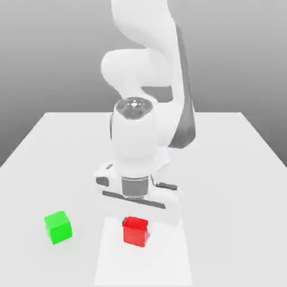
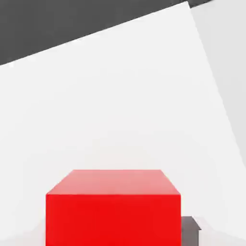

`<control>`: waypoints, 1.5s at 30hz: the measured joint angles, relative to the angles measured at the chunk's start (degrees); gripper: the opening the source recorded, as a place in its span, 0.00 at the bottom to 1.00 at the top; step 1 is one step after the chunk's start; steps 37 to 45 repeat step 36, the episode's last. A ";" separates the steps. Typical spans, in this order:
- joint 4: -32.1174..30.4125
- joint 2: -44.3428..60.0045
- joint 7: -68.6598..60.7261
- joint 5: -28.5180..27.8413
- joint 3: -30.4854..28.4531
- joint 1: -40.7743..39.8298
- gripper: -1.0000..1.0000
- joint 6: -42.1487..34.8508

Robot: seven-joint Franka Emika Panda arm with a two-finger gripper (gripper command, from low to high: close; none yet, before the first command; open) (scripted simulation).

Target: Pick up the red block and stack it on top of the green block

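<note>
One red block [image 1: 135,232] held between the fingers [image 2: 190,234], green block [image 1: 58,227] apart

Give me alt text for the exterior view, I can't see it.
A white robot arm reaches down over a pale table, its pincer closed on a red block. A green block sits by itself toward the exterior view's left, with nothing stacked on it.

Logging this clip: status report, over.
End effector shut on red block. Green block apart, toward exterior view's left, nothing stacked on it. Nothing visible between the blocks.
</note>
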 joint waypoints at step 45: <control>3.54 5.77 -58.09 6.34 -10.24 -17.24 1.00 1.88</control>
